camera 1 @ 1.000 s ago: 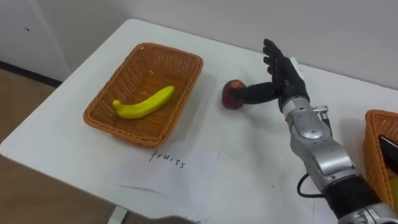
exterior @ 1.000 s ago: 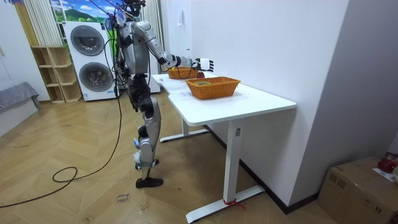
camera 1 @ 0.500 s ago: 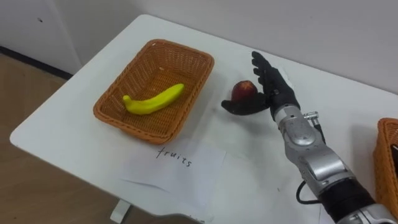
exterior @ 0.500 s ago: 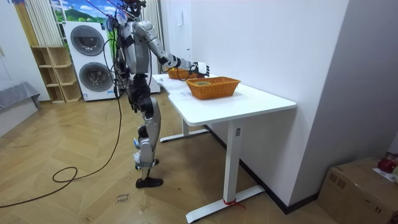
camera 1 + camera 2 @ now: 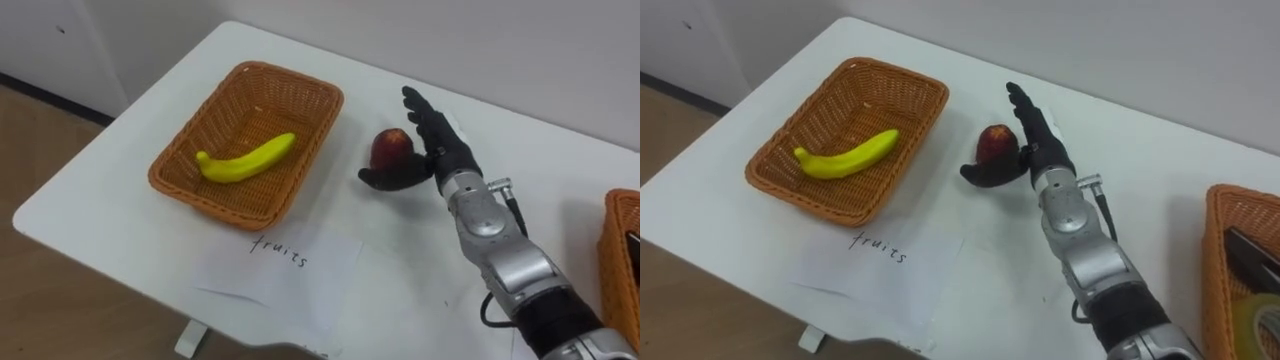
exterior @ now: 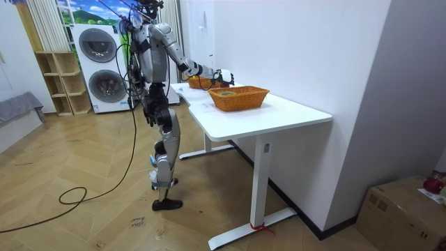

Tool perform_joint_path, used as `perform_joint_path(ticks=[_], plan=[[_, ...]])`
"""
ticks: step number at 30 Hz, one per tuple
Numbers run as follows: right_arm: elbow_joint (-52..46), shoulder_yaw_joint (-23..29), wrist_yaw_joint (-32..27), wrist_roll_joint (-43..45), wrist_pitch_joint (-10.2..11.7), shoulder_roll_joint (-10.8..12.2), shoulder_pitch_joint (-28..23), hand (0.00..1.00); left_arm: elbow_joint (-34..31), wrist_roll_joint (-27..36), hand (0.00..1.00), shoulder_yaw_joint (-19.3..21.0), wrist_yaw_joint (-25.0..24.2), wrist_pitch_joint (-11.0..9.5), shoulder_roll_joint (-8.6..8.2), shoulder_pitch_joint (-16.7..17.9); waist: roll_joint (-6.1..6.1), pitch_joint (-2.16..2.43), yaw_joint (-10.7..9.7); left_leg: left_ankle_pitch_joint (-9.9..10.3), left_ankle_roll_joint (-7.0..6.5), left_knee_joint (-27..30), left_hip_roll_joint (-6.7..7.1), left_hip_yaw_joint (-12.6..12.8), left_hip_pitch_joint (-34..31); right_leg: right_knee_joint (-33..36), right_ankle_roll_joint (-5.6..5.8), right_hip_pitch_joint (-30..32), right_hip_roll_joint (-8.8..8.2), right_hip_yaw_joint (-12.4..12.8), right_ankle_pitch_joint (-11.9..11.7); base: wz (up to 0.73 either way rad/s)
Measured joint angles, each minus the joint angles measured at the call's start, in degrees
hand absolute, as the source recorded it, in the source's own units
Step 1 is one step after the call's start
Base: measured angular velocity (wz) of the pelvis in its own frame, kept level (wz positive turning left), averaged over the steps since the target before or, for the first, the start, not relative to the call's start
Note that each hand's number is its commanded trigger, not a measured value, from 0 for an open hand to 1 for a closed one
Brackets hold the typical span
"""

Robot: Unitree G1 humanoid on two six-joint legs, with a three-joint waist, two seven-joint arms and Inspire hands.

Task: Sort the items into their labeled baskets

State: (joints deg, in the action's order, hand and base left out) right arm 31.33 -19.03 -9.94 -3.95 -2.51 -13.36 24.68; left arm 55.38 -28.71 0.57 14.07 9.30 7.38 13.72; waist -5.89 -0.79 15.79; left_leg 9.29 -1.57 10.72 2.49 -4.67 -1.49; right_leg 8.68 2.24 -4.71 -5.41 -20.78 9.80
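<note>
— Where does the apple (image 5: 391, 147) lie?
— On the table (image 5: 400, 260), just left of the fingers (image 5: 425, 115) of the right hand (image 5: 445, 160), with the thumb along its near side. Whether the fingers touch it, I cannot quite tell.
— And farther left of the fingers?
— The fruit basket (image 5: 250, 105), past the apple and apart from it, with the banana (image 5: 245, 160) in it (lying slantwise).
— Nearer than the fingertips?
— A sheet of paper (image 5: 290, 275), left of the wrist, just before that basket's near rim.
— Right of the fingers?
— A second basket (image 5: 1212, 270), well apart, at the table's right end.
</note>
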Motion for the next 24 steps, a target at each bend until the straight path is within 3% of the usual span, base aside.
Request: perform_joint_path(ticks=[7,24], plan=[[2.5,0.1,-0.8,0.2,0.1,0.0,0.1,0.0,0.4,0.8,0.0,0.0,0.0,0.0,-0.15,0.1,0.41,-0.28,1.5,0.0,0.0,0.1,0.06,-0.2,-0.2,0.0,0.0,0.0,-0.09,-0.6,0.0,0.02],[6.6,1.0,-2.1,3.0,0.2,-0.1,2.2,0.0,1.0,1.1,0.0,-1.4,0.1,-0.1,-0.17,0.4,0.48,-0.33,1.4,0.0,0.0,0.9,0.19,-1.1,-2.3,0.1,0.01,1.1,-0.21,-2.3,0.0,0.04]])
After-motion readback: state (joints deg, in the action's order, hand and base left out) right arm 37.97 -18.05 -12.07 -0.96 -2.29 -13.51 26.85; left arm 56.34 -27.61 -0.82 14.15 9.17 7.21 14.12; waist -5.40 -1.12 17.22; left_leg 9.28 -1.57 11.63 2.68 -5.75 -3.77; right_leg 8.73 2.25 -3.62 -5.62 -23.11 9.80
